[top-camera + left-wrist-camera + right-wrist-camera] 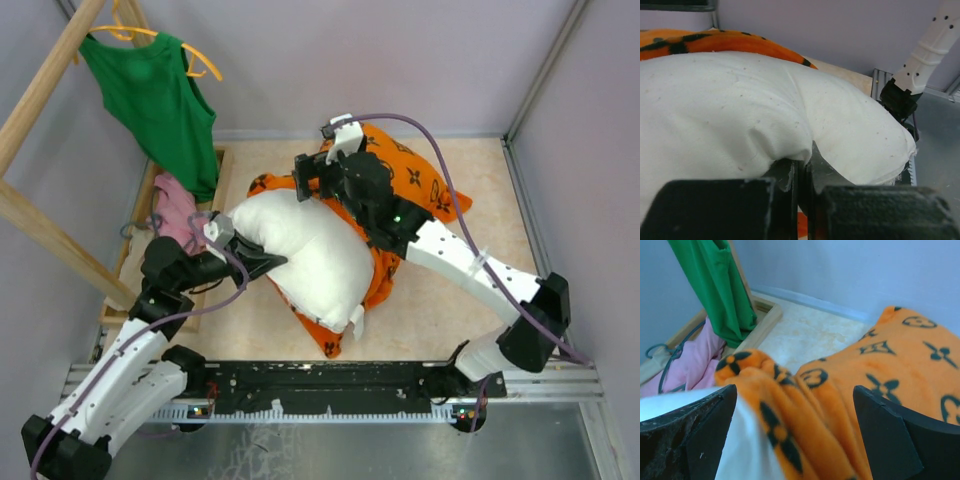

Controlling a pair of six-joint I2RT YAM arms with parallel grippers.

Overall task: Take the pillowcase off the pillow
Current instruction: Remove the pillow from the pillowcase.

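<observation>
The white pillow [310,250] lies mid-table, mostly out of the orange pillowcase [420,175], which is bunched behind and under it. My left gripper [272,262] is shut on a fold of the pillow's left side; in the left wrist view the gripper [807,156] pinches white pillow cloth [730,110], with the pillowcase [715,40] behind. My right gripper [306,178] is wide open over the pillowcase's bunched edge at the pillow's far end. In the right wrist view the gripper [795,430] straddles the pillowcase [890,365] and a bit of pillow [745,455].
A green tank top [160,100] hangs on a hanger from a wooden rack at the back left. A pink cloth [178,208] lies in a wooden tray [130,270] to the left of the pillow. Grey walls enclose the table.
</observation>
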